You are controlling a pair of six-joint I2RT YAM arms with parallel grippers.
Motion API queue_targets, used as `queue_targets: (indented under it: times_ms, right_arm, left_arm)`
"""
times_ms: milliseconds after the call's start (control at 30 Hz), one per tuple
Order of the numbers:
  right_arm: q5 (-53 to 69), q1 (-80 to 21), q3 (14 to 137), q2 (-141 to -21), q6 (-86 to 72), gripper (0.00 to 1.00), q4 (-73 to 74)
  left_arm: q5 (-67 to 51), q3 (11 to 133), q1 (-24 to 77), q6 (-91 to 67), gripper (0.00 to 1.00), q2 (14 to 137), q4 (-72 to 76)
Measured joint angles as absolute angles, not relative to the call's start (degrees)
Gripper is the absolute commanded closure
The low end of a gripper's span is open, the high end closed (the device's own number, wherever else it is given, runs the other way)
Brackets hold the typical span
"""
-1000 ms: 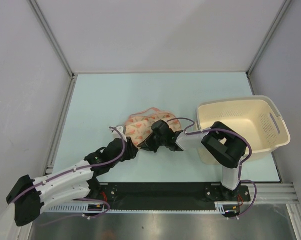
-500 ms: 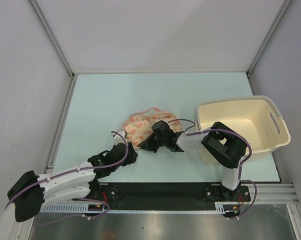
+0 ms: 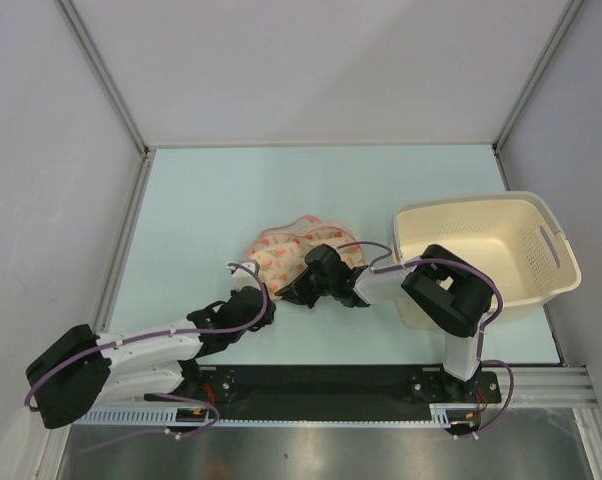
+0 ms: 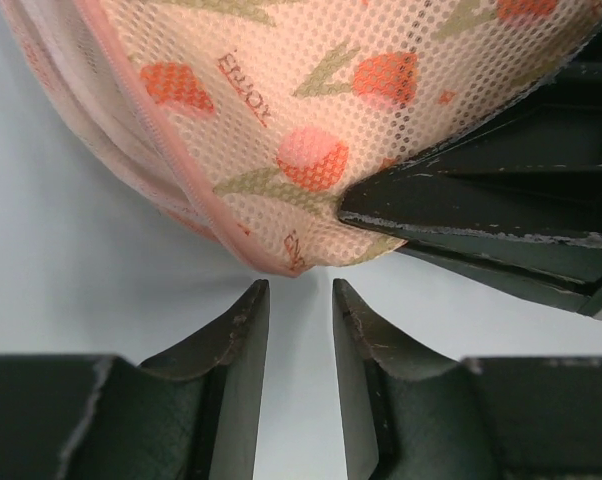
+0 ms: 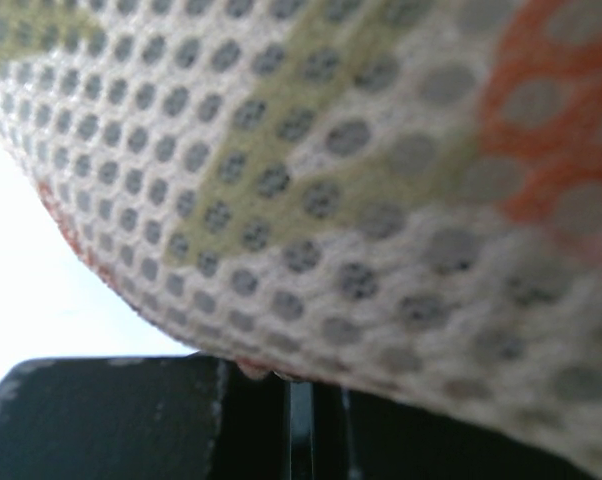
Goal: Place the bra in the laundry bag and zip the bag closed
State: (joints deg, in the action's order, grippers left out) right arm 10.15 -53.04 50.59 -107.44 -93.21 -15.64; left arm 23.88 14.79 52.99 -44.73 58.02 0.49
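Observation:
The laundry bag (image 3: 286,250) is a peach mesh pouch with orange marks, lying crumpled mid-table. My right gripper (image 3: 296,291) is shut on its near edge. In the right wrist view the mesh (image 5: 361,170) fills the frame and the gripper (image 5: 291,385) pinches its lower hem. My left gripper (image 3: 265,304) sits just short of the bag's near-left corner, a little open and empty. In the left wrist view that gripper (image 4: 299,292) points at the bag's lowest tip (image 4: 281,150), and the right gripper's fingers (image 4: 481,205) clamp the fabric beside it. The bra is not visible in any view.
A cream plastic basket (image 3: 471,203) stands at the right, right next to the right arm's elbow. Grey walls with metal rails close the table on the left, back and right.
My left gripper has come down by the bag's left edge and now sits off the fabric. The right gripper keeps its grip in place.

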Motion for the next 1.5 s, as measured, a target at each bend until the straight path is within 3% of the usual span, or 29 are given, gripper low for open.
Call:
queue_targets:
  times_ms: [367, 533, 633, 1033, 1500]
  right_arm:
    - [9.9, -53.2, 50.6, -107.4, -94.0, 1.00, -15.7]
    - [9.3, -53.4, 50.7, -107.4, -94.5, 1.00, -15.7]
    - [8.9, -53.5, 50.7, -107.4, -94.5, 1.00, -15.6]
    - [9.0, -53.0, 51.5, -107.4, -90.3, 1.00, -13.3]
    - [13.2, -46.9, 60.7, -107.1, -63.2, 1.00, 5.4]
  left_arm:
    - [27.1, 14.8, 53.1, -43.4, 0.64, 63.0, 5.1]
    - [28.6, 15.2, 53.1, -42.9, 0.77, 65.2, 6.9]
    - [29.1, 16.0, 53.1, -42.6, 1.00, 67.1, 7.7]
    - [31.1, 18.0, 53.3, -48.5, 1.00, 68.6, 3.8]
    - [28.6, 19.4, 51.5, -55.2, 1.00, 66.6, -3.4]
